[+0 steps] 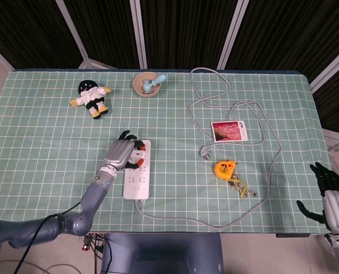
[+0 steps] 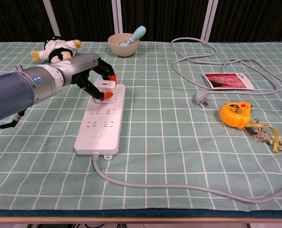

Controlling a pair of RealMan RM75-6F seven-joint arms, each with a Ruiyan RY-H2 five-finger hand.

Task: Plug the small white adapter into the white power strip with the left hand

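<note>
Head view: left hand [image 1: 120, 153] sits over the far end of the white power strip [image 1: 134, 181], which lies on the green checked surface [image 1: 43, 142] left of centre; the small white adapter [image 1: 136, 153] shows beside the hand, its white top plain between the orange fingertips. Can't tell from here if the prongs are seated. Right hand [image 1: 328, 191] hangs off the near right edge, fingers apart, holding nothing. Chest view: clearer. Left hand [image 2: 91, 76] has its fingers [image 2: 108, 95] closed narrow on the small white adapter [image 2: 104, 89], pinching its side faces, orange tips above and below; adapter rests on the top sockets of the white power strip [image 2: 101, 121], slightly tilted, looks touching but probably not fully in. Judgement: adapter is a light, rigid plastic block, smooth, so it may slip or twist; best held on opposite flat sides, then pushed straight down. Strip is light too and will likely slide on the cloth under a sideways push. Its cable [image 2: 179, 186] trails off right.
</note>
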